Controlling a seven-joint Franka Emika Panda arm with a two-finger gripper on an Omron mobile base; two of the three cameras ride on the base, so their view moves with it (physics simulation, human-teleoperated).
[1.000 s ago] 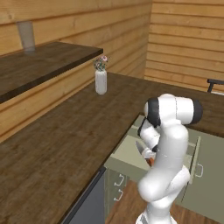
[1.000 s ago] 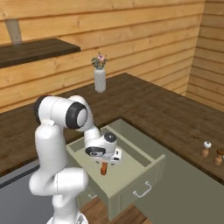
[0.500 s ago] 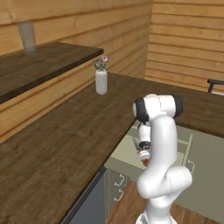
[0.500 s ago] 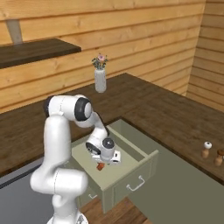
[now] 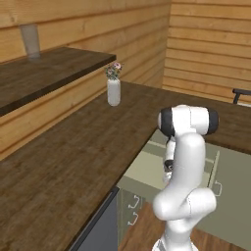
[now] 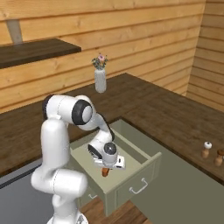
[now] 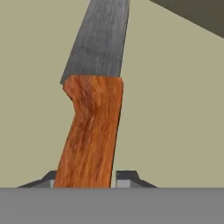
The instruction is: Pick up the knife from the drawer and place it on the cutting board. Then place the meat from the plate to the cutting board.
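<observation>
Gripper (image 7: 85,177) clenched on knife (image 7: 94,109) handle at lower centre; likely light, stiff, sharp-bladed, so handle's the hold.

arm (image 6: 65,131) bent low, fingers (image 7: 126,178) pinched close.

Knife (image 7: 94,113) on drawer (image 7: 175,122) floor, pincer (image 7: 85,180) tips flanking orange handle

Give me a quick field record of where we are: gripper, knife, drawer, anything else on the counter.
gripper: down in the drawer, fingertips either side of the knife handle, closed on it
knife: orange-red handle between the fingertips, grey blade pointing away, over the drawer floor
drawer: pulled open
counter: flower vase, two small shakers
</observation>
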